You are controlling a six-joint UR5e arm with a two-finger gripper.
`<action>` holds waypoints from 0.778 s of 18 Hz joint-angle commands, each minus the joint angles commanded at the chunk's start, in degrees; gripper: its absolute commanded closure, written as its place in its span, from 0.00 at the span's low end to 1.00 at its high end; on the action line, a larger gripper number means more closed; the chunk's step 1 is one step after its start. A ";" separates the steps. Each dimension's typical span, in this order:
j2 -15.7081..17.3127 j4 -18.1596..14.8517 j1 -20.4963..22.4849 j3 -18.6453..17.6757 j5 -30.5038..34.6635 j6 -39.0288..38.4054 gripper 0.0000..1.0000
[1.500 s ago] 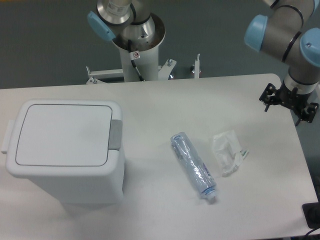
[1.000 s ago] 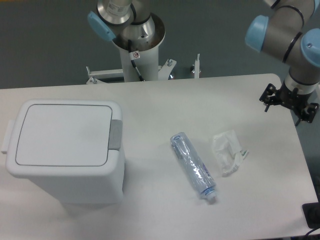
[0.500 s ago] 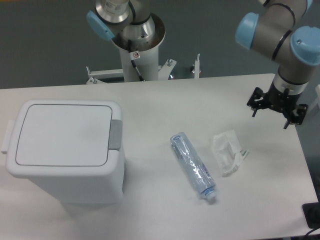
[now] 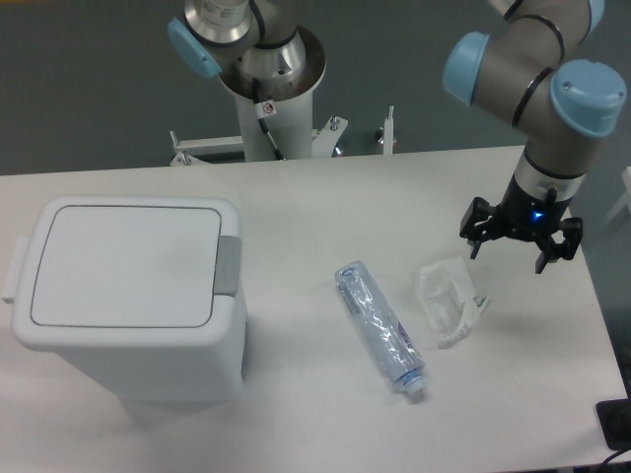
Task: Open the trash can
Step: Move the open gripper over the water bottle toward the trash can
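The white trash can [image 4: 128,296] stands at the left of the table. Its flat lid [image 4: 123,264] is shut, and the grey push tab [image 4: 229,266] sits on the lid's right edge. My gripper [image 4: 520,238] hangs above the right side of the table with its fingers spread apart and nothing between them. It is far to the right of the can, just above and right of a crumpled wrapper.
A clear plastic bottle [image 4: 380,326] lies on the table right of the can. A crumpled clear wrapper [image 4: 448,300] lies right of the bottle. The arm's base column [image 4: 268,89] stands behind the table's back edge. The table's right edge is close to the gripper.
The arm has swung left and a little toward the front, carrying the gripper from the table's right edge toward the wrapper. The can, bottle and wrapper have not moved.
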 joint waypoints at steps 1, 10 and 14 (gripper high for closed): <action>0.53 -0.53 -0.87 0.96 -1.40 -1.76 0.00; 2.90 -16.70 -6.68 10.55 -13.09 -18.36 0.00; 5.18 -20.03 -11.51 10.55 -14.51 -22.69 0.00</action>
